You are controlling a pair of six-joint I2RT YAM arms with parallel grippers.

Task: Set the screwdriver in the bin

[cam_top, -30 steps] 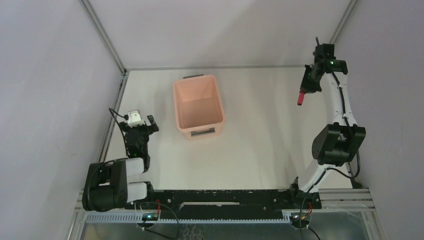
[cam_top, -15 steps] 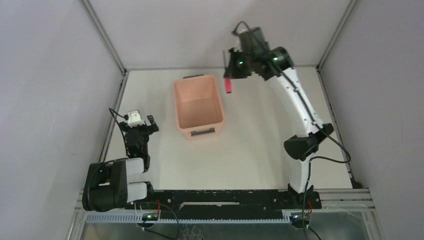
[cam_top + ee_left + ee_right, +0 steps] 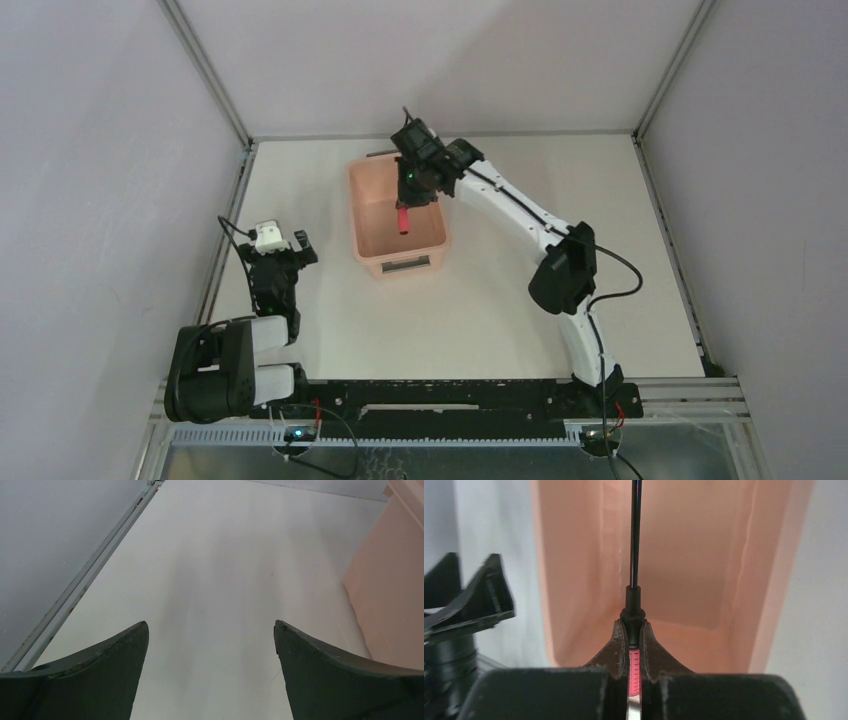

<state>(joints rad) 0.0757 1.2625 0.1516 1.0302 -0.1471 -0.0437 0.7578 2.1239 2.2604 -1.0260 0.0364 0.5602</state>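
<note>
Right wrist view had the screwdriver [image 3: 634,597] pinched by its red handle between the right gripper's [image 3: 634,630] fingers, its thin black shaft running straight toward 12 o'clock over the open bin [image 3: 574,555]; top external view placed the screwdriver [image 3: 402,218] above the inside of the bin [image 3: 405,264], red end toward 6 o'clock, held by the right gripper [image 3: 408,196]; whether it touched the floor could not be told; the left gripper [image 3: 283,243] sat near the bin's 8 o'clock on the white table [image 3: 500,280]; left wrist view showed the left gripper [image 3: 210,627] with fingers spread wide, the bin's [image 3: 390,580] wall at 3 o'clock.
</note>
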